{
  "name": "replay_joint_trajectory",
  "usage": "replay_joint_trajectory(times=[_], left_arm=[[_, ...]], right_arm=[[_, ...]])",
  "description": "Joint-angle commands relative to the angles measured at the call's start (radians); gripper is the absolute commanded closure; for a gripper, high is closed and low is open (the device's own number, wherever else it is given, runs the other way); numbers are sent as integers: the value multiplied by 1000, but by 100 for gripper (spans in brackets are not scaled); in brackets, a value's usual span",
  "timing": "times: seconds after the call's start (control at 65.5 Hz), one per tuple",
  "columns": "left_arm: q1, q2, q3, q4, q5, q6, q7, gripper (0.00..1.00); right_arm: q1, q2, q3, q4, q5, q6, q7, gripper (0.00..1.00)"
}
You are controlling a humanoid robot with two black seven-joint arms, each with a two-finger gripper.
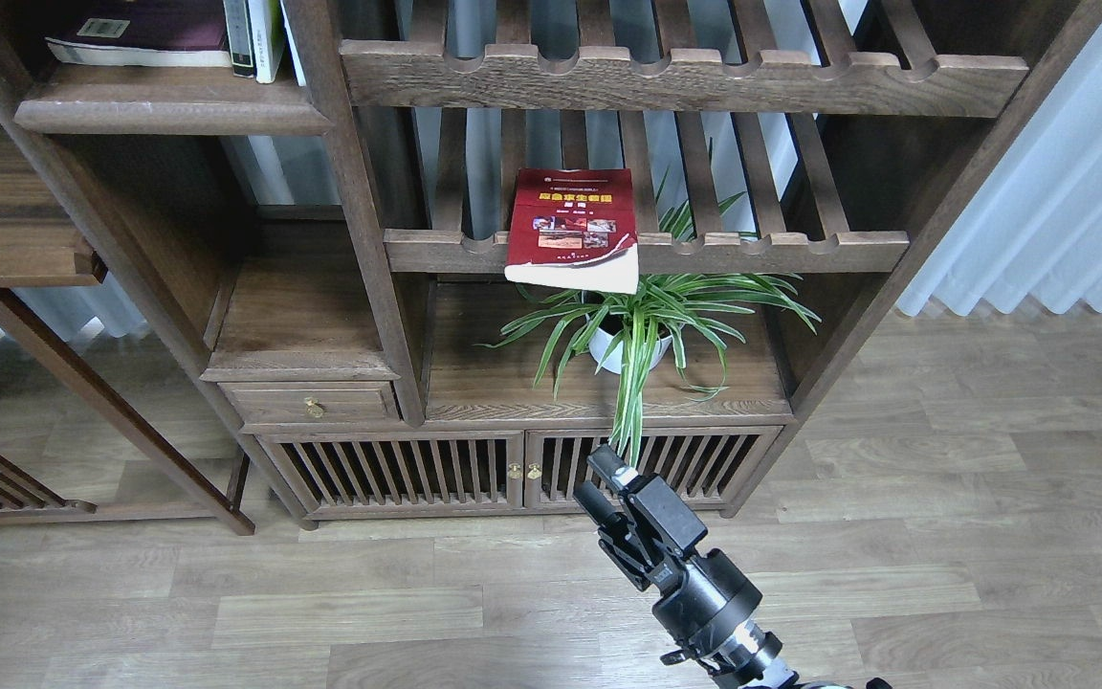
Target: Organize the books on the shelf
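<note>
A red book [571, 230] with a yellow title band and a small picture lies flat on a slatted rack, its front corner hanging over the notched rail. A dark maroon book [144, 33] lies flat on the solid dark-brown shelf [168, 112] at the top left. A pale book [269, 38] stands upright just right of it, next to a dark thin spine. My right gripper [595, 480] is low in the middle, in front of the cabinet doors, well below the red book. It is open and empty. My left gripper is out of view.
A potted spider plant [629, 330] stands on the board under the red book, its leaves hanging toward my gripper. An upper slatted rack [685, 81] spans above. A small drawer [312, 402] and slatted cabinet doors [513, 469] sit below. White curtains [1058, 172] hang at right.
</note>
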Motion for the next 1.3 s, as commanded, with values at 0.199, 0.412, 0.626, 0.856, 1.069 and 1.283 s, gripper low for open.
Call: replay_joint_trajectory(times=[0.199,0.412,0.626,0.856,1.069,1.283], left_arm=[[11,-26,70,136,-14,17,-205,92],[44,-89,77,194,-15,62,-228,92],[65,-104,76,223,-27,68,-231,92],[97,-104,74,222,-32,86,-225,65],[123,-86,71,208,-55,106,-228,16],[126,-74,65,154,-67,85,-231,1]], right_arm=[[-15,0,-15,5,24,0,18,8],[-50,0,-48,5,46,0,41,8],[-88,0,-49,5,54,0,41,8],[-122,-3,-49,6,67,0,41,8],[-135,-11,-51,8,74,0,41,8],[-131,-6,-52,8,72,0,41,9]])
